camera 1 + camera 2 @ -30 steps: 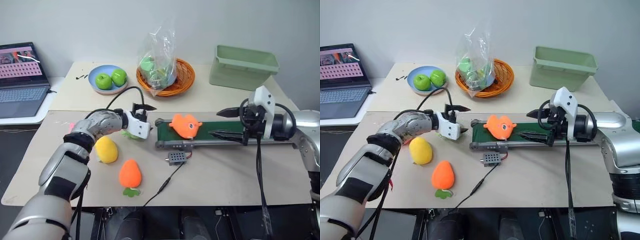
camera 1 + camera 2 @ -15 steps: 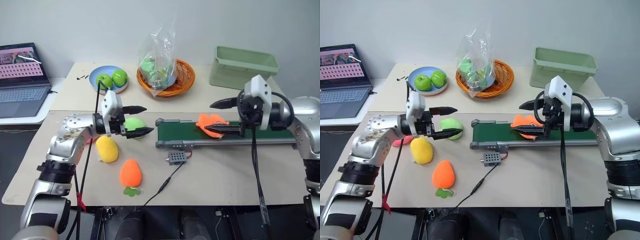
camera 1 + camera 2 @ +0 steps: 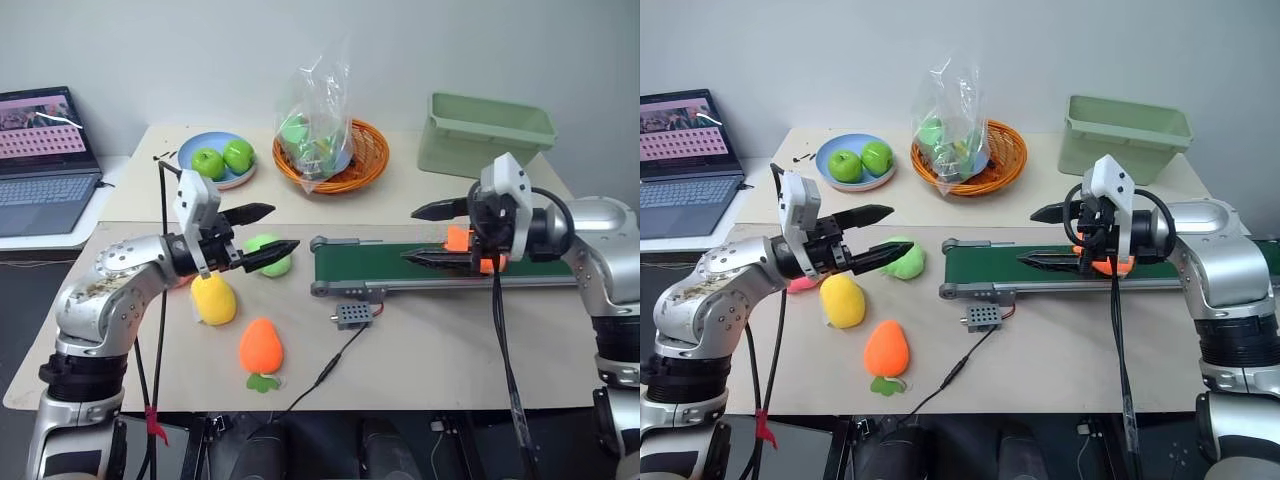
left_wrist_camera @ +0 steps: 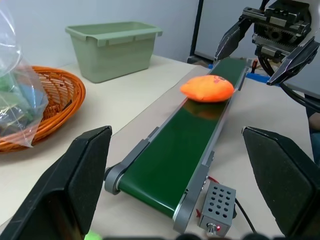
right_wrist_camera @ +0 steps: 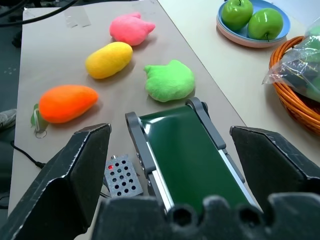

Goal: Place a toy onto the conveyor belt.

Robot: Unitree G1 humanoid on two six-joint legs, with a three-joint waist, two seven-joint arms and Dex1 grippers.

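The bright orange toy point(image 4: 206, 88) lies flat on the dark green conveyor belt point(image 3: 370, 262), toward its right half. In the head views the toy point(image 3: 458, 239) is partly hidden behind my right gripper point(image 3: 408, 236). That gripper hangs open well above the belt, holding nothing. My left gripper point(image 3: 285, 226) floats open and empty off the belt's left end, pointing along it, above a green plush point(image 5: 170, 80). In the left wrist view both left fingers point(image 4: 75, 185) frame the belt.
A small grey box point(image 3: 352, 316) is wired to the belt's front. A yellow plush point(image 3: 213, 298), a carrot plush point(image 3: 260, 346) and a pink plush point(image 5: 131, 27) lie at the left. Behind stand a green bin point(image 3: 487, 135), an orange basket point(image 3: 360, 165) with a plastic bag, an apple plate point(image 3: 188, 152) and a laptop point(image 3: 40, 150).
The toy has ridden along the belt from its left end to under my right gripper. My left arm has drawn back from the belt's end, risen and rolled. The right gripper has barely moved.
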